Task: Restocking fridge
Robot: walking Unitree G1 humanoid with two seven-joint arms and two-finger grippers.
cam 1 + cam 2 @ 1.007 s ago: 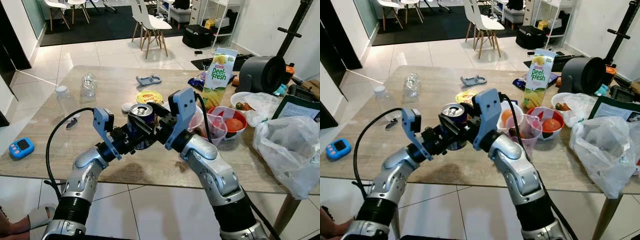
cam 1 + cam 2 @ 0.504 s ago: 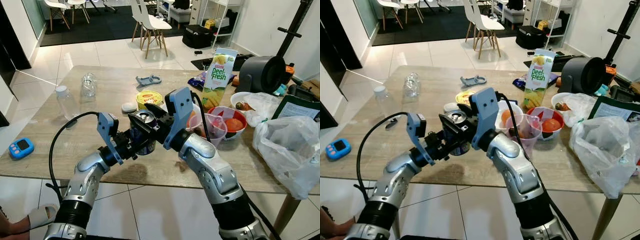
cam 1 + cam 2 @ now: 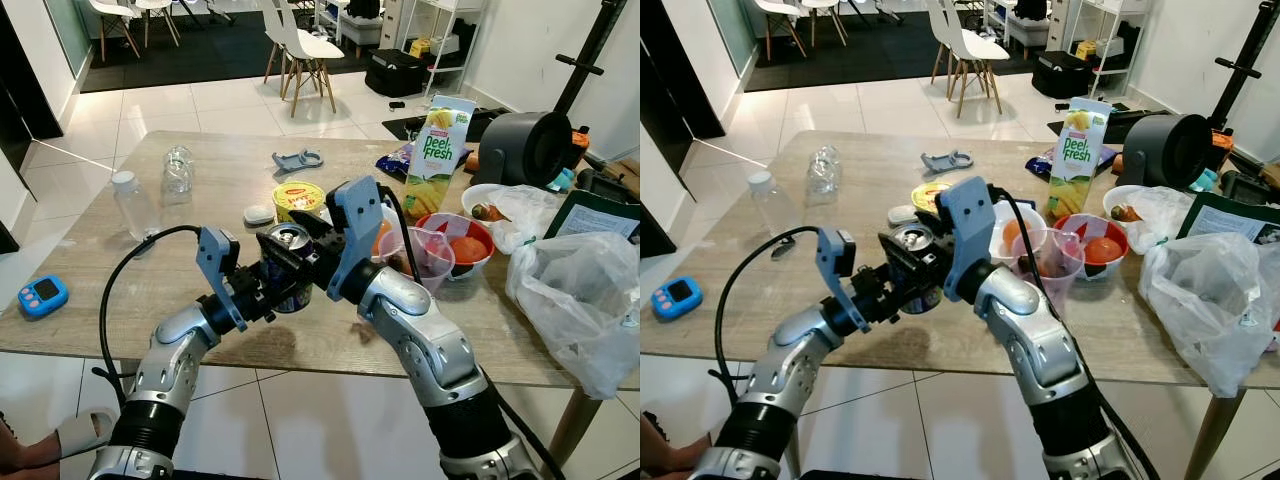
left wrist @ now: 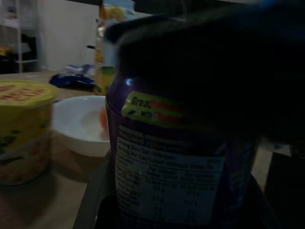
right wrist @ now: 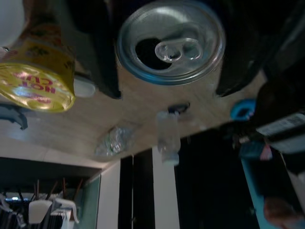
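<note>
Step in hand, by my reading: left-to-right handover of dark blue opened drink can [image 3: 289, 268], low over front of beige wood-grain tabletop [image 3: 200, 190], lifted, not resting.

Left end effector [image 3: 262, 290] fingers pinching can sides. Right end effector [image 3: 300, 252] fingers spread either side of can rim.

Next move likely calls for upright carry, since tab hole open, spill risk.

Count:
- one can
- one yellow lidded tub [image 3: 298, 198]
- one juice carton [image 3: 437, 155]
- two clear plastic bottles [image 3: 133, 203], one crushed
- two end effectors
</note>
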